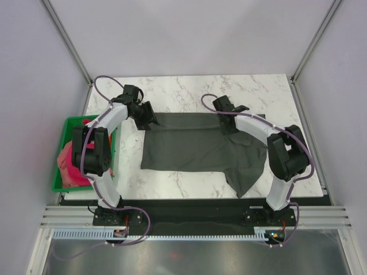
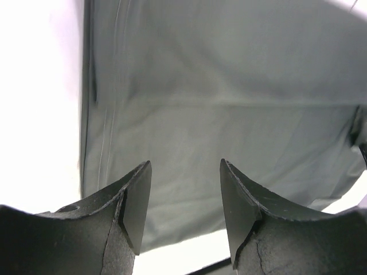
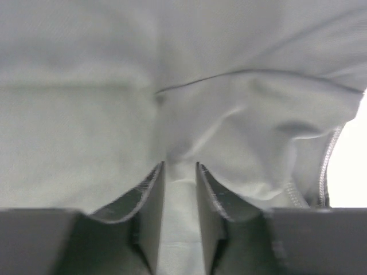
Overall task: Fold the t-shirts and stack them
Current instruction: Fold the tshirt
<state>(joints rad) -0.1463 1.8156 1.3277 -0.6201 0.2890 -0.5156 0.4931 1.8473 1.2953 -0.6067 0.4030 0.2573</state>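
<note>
The dark charcoal grey t-shirt [image 1: 189,146] lies spread on the marble table, with one part trailing toward the front right. My left gripper [image 1: 150,117] is open just over the shirt's far left corner. In the left wrist view, the left gripper [image 2: 185,195] has nothing between its fingers and the shirt [image 2: 229,86] lies below. My right gripper [image 1: 229,123] is over the right part of the shirt. In the right wrist view, the right gripper [image 3: 180,172] is opening over a fold of the shirt [image 3: 86,86]. A magenta-pink shirt [image 1: 71,166] lies bunched in the green bin.
The green plastic bin [image 1: 57,186] stands off the table's left edge, beside the left arm. Bare marble table [image 1: 189,91] lies beyond the shirt. Frame posts and white walls enclose the back and sides.
</note>
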